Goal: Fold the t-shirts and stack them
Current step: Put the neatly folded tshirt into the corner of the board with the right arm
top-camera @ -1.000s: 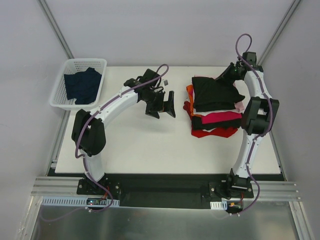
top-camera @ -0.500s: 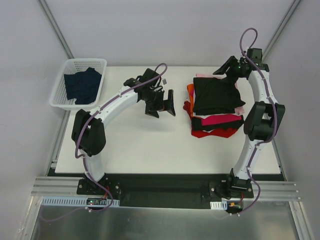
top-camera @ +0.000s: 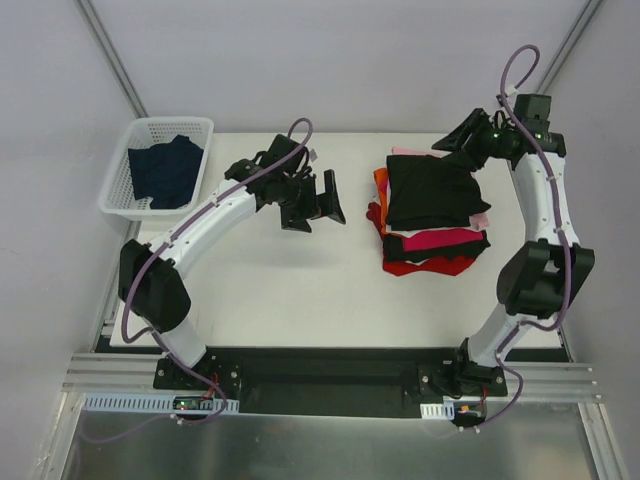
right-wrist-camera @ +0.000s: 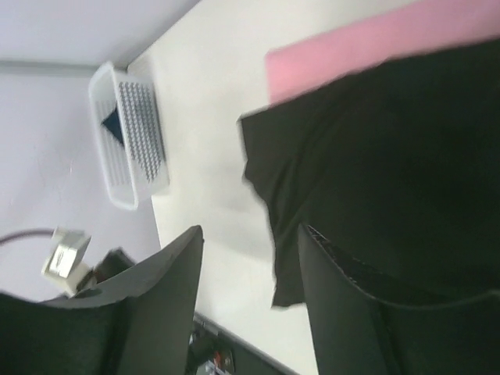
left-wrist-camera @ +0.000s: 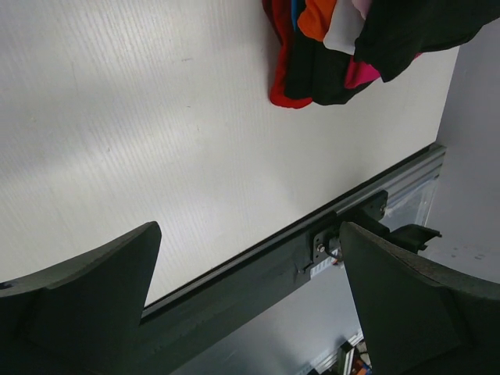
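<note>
right gripper (top-camera: 450, 141) spread, empty over black tee (top-camera: 430, 190); lift straight up, don't snag stack (top-camera: 432, 252); left gripper (top-camera: 318, 204) spread wide

no text, brand, number or sign can be read in any view. the black t-shirt (top-camera: 430, 190) shows only plain cloth. a small pale label (left-wrist-camera: 319, 270) on the rail (left-wrist-camera: 258, 273) below the desk (left-wrist-camera: 156, 117) is too blurred to read.
</note>
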You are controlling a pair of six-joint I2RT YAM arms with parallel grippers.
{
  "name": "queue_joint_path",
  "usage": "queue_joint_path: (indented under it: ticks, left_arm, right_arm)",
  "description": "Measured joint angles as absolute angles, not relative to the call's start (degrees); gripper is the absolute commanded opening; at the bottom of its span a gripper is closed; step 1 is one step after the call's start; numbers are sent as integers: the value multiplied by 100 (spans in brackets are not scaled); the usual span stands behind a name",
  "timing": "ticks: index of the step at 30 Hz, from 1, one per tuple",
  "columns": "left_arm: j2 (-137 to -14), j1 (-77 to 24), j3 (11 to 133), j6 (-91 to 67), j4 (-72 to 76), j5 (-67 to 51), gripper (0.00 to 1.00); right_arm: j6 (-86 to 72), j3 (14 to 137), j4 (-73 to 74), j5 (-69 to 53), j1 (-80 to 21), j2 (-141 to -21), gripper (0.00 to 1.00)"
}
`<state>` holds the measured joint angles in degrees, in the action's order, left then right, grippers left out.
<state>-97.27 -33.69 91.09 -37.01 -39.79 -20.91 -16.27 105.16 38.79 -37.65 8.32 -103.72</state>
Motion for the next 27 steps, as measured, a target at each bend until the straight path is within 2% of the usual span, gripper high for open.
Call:
queue_joint_path:
  ticks: [1,3,4,6,7,10,19,23,27]
  left_arm:
    - [-9653,-3374,9054,-3769,-3970,-2067,99]
    - [-9478,-3378,8912,-3977,-3975,-2038,99]
    - [-9426,-3378,8877,-4034,-3979,-2036,99]
    - [-9288,-3380,8788,-4163,-3979,-2008,94]
    - [-9205,-3380,8742,-4200,-3964,-1964,85]
    - [-8726,-3378,8534,-4329,-3966,-1813,75]
    - [-6689,-3328,7153,-4705,-3782,-1754,77]
    - [-5957,-3328,6219,-4956,-3752,-1804,75]
    - [-5019,-3328,5435,-5242,-3752,-1767,75]
  right_arm:
    - [-1627,10453,3911,-3780,773,-10274,34]
    - [-1614,9996,3898,-3848,565,-9706,21]
    - [-1621,9830,3922,-3865,460,-9476,10]
    - [-1592,9588,3979,-3887,235,-9122,1]
    - [-1575,9470,4012,-3881,80,-8952,1]
    - [-1433,8978,4193,-3736,-521,-8519,1]
    - [-1262,7083,4757,-2471,-2556,-7872,1]
    - [-1459,6705,5164,-1765,-3319,-7769,1]
    - [-1684,6893,6071,-773,-3896,-7811,1]
